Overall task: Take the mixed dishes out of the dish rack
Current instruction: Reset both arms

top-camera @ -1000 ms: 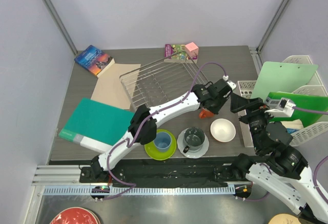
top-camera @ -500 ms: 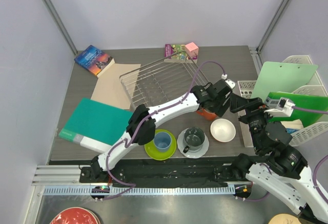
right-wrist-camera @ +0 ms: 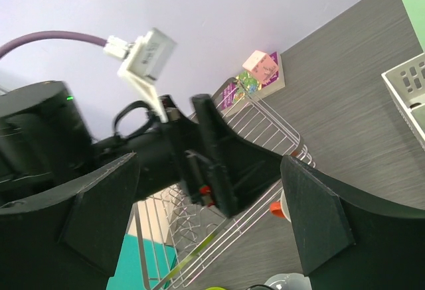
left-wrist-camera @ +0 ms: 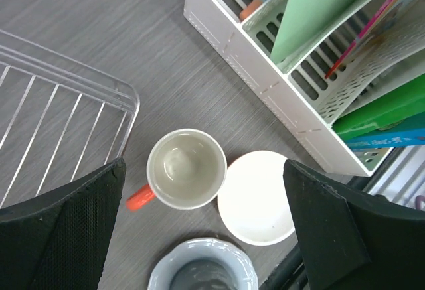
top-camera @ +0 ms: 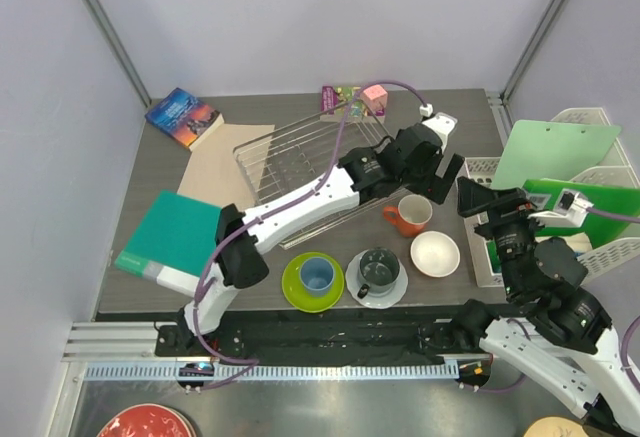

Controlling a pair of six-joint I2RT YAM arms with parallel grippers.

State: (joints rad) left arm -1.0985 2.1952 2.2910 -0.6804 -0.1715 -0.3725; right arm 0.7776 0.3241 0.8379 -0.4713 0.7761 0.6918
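Six dishes sit on the table, and all of them are outside the rack. I use the rack as my mark.

The orange mug stands upright just off the rack's near right corner. Its handle points back at the rack. In the left wrist view I look straight down into it, and it is pale inside. The bowl is a bit farther out from that same corner, right beside the orange mug. I cannot tell if the two touch.

The grey mug stands on the blue plate, on my side of the rack, below its right end. The cup stands on the green plate, on my side of the rack, below its middle. The two plates lie edge to edge.

My left gripper hangs in the air by the rack's right side, above the orange mug. Its fingers are spread wide and grasp nothing. My right gripper is up in the air farther right of the rack. Its fingers are wide apart too, and nothing is between them.

White baskets stand well to the right of the rack. A teal folder lies off its near left corner.
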